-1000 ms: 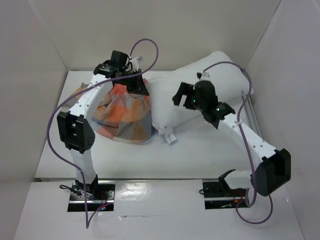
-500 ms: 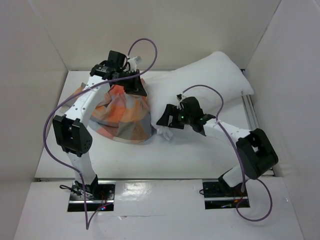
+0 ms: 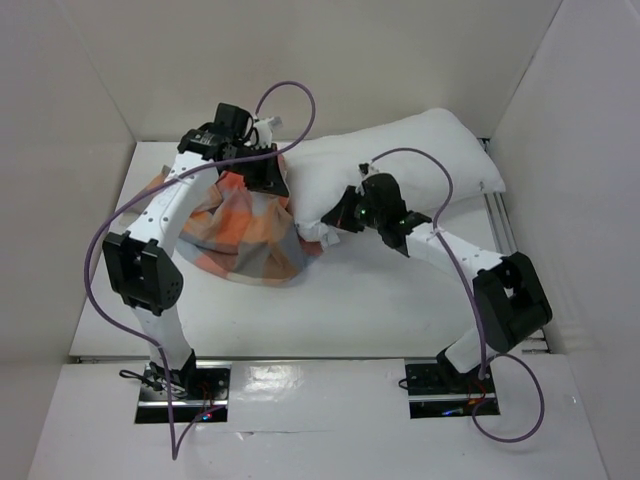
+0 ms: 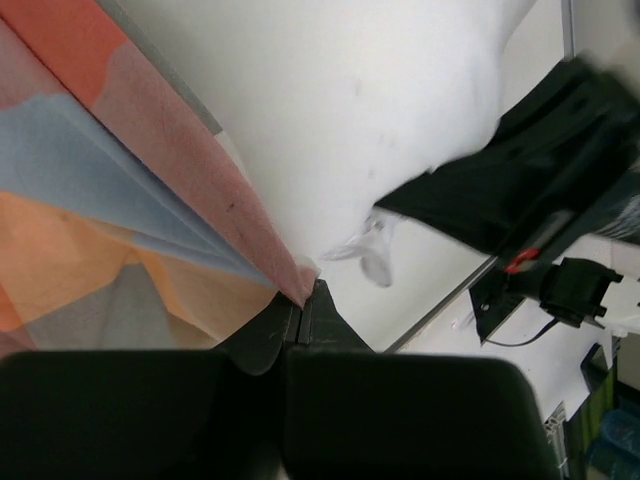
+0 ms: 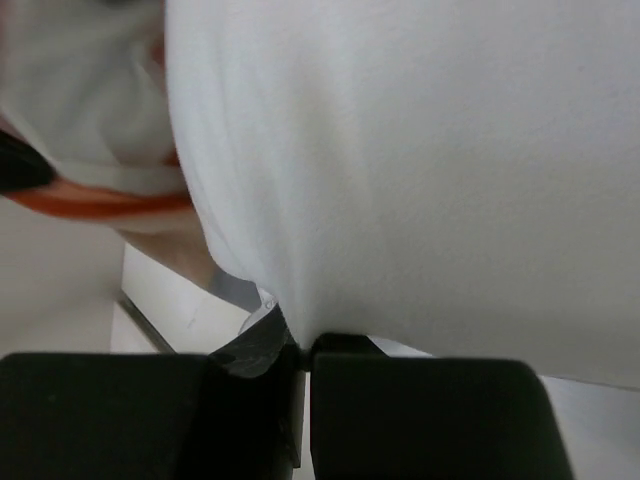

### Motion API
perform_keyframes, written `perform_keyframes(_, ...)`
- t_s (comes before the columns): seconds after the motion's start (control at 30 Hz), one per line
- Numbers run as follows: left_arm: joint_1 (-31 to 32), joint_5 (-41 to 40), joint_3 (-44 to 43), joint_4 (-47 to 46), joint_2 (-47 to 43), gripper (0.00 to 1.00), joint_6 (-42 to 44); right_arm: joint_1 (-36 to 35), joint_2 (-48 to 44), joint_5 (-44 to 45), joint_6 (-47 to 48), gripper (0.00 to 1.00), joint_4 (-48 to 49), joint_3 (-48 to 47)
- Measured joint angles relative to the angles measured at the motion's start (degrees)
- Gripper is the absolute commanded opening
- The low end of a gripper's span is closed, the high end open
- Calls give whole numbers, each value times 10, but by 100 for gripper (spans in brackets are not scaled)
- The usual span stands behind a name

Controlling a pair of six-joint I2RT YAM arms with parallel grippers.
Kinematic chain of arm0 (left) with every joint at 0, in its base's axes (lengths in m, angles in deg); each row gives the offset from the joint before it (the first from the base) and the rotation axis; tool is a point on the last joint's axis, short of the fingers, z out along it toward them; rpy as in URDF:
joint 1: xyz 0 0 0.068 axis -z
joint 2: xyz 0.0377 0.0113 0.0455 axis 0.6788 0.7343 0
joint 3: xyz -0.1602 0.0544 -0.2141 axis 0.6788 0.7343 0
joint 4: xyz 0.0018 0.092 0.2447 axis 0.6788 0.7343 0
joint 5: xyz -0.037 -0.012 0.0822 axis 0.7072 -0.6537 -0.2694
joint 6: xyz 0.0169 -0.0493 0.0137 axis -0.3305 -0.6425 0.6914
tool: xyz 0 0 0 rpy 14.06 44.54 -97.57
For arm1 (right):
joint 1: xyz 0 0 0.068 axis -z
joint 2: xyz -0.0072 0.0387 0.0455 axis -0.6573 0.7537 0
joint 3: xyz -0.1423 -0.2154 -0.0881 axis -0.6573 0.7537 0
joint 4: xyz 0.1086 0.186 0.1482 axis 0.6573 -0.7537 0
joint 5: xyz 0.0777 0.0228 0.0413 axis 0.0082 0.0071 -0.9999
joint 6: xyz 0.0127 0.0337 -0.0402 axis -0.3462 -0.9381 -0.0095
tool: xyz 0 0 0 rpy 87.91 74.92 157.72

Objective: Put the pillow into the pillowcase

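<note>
The checked orange, grey and blue pillowcase (image 3: 245, 228) lies bunched at the left of the table, with its upper edge lifted. My left gripper (image 3: 272, 182) is shut on that edge, and the fabric (image 4: 120, 200) runs right into the closed jaws of the left gripper (image 4: 303, 298). The plain white pillow (image 3: 420, 150) stretches from the back right corner toward the pillowcase. My right gripper (image 3: 335, 220) is shut on the pillow's near left end. In the right wrist view the pillow (image 5: 420, 150) bulges above the right gripper (image 5: 303, 345), and an orange pillowcase edge (image 5: 110, 202) shows at the left.
White walls enclose the table on three sides. A metal rail (image 3: 500, 230) runs along the right wall. Purple cables (image 3: 290, 95) loop over both arms. The pillow's small label (image 4: 372, 255) hangs near the right gripper.
The right gripper swung down and left to the pillow's near left end and shut on it. That end has moved toward the pillowcase. The left gripper kept its hold.
</note>
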Motion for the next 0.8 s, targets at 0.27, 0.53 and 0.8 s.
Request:
perform_keyframes(0.27, -2, 0, 15, 5, -24, 0, 28, 23, 90, -23, 6, 0, 16, -201)
perform_keyframes(0.53, -5, 16, -30, 24, -25, 0, 26, 3, 206, -65, 27, 0, 36, -235)
perform_keyframes(0.8, -47, 45, -101, 15, -6, 0, -6, -42, 191, -31, 86, 0, -3, -196)
